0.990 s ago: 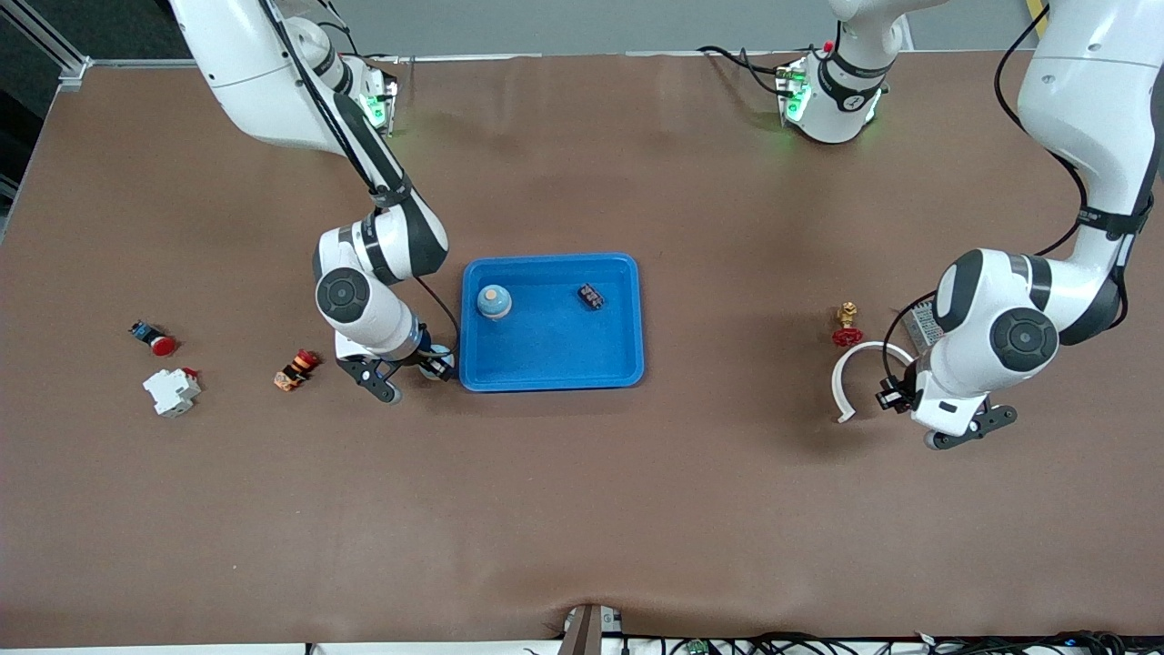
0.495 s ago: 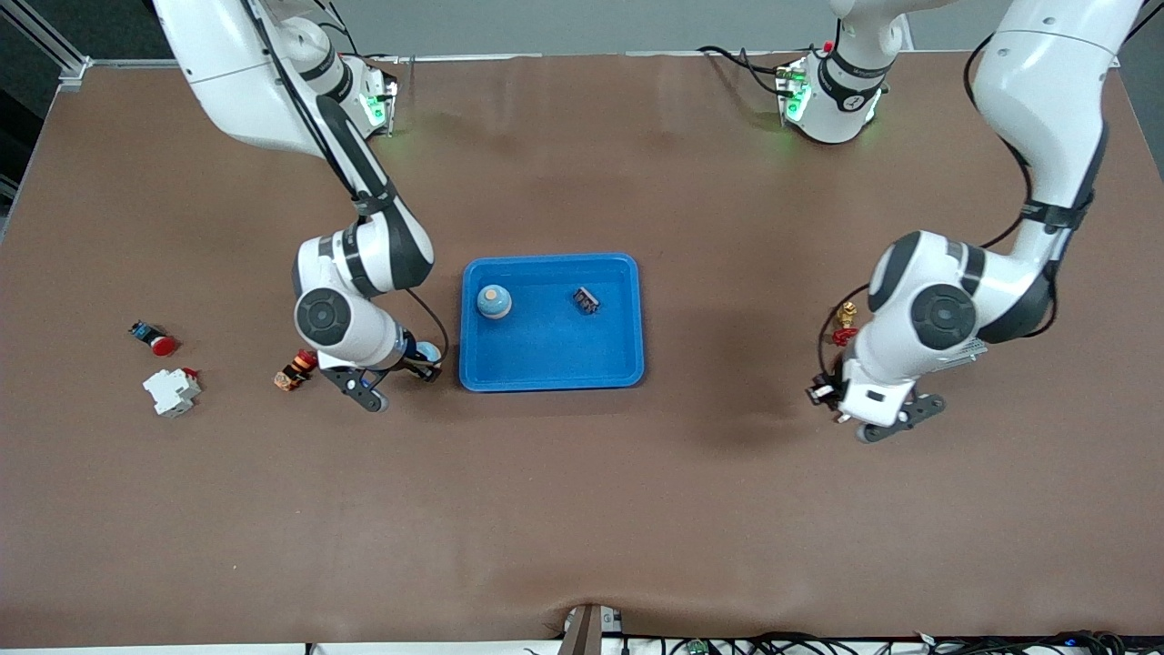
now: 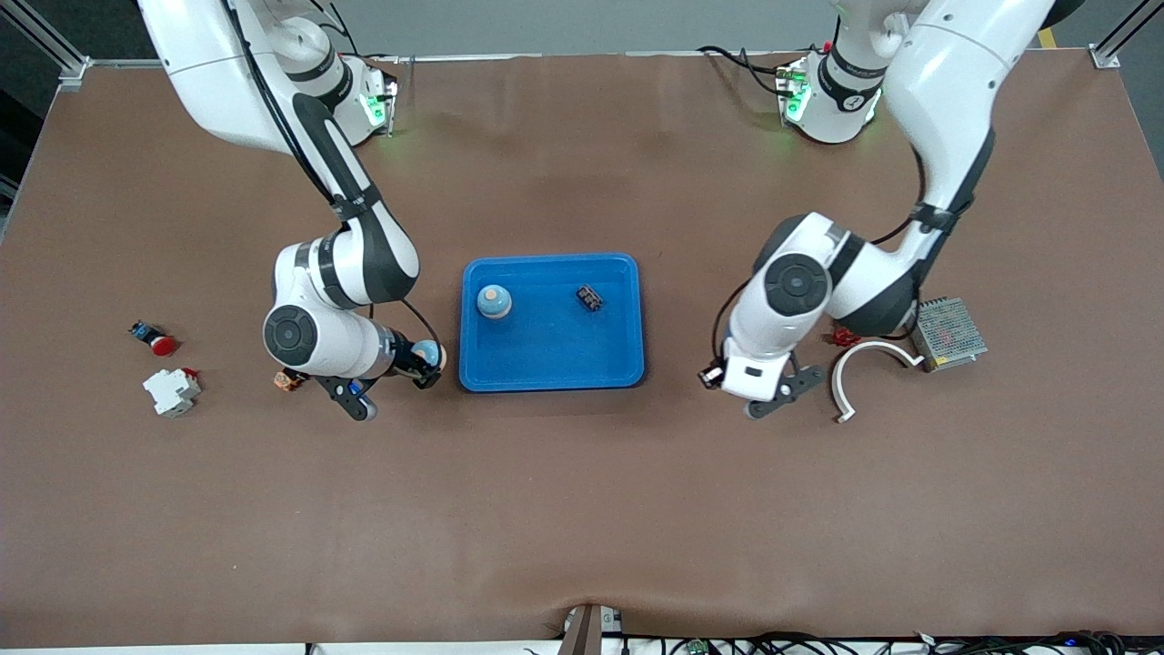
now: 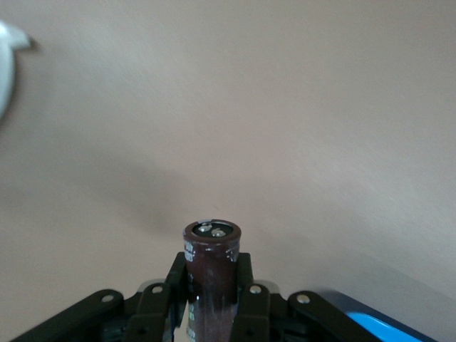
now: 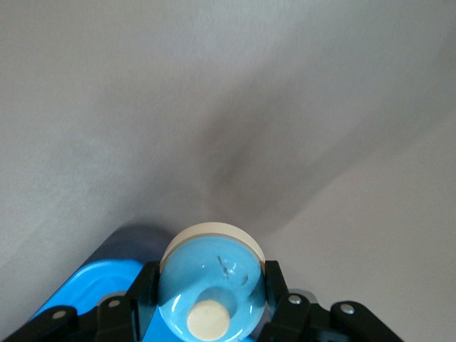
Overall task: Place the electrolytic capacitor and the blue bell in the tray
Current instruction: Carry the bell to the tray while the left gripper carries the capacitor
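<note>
Between my left end effector's (image 4: pixel 212 299) closed fingers sits the dark brown cylindrical electrolytic capacitor (image 4: pixel 211 274); my right end effector (image 5: pixel 212 303) clamps the light-blue round bell (image 5: pixel 211 285). Both hover beside the bright blue plastic tray (image 3: pixel 552 368) on the counter (image 3: pixel 582 509); next I carry each over its rim and release.

The left gripper (image 4: pixel 212 303) hangs over the table, its fingers clamped. The right gripper (image 5: pixel 211 299) hangs over the table too, likewise clamped.
</note>
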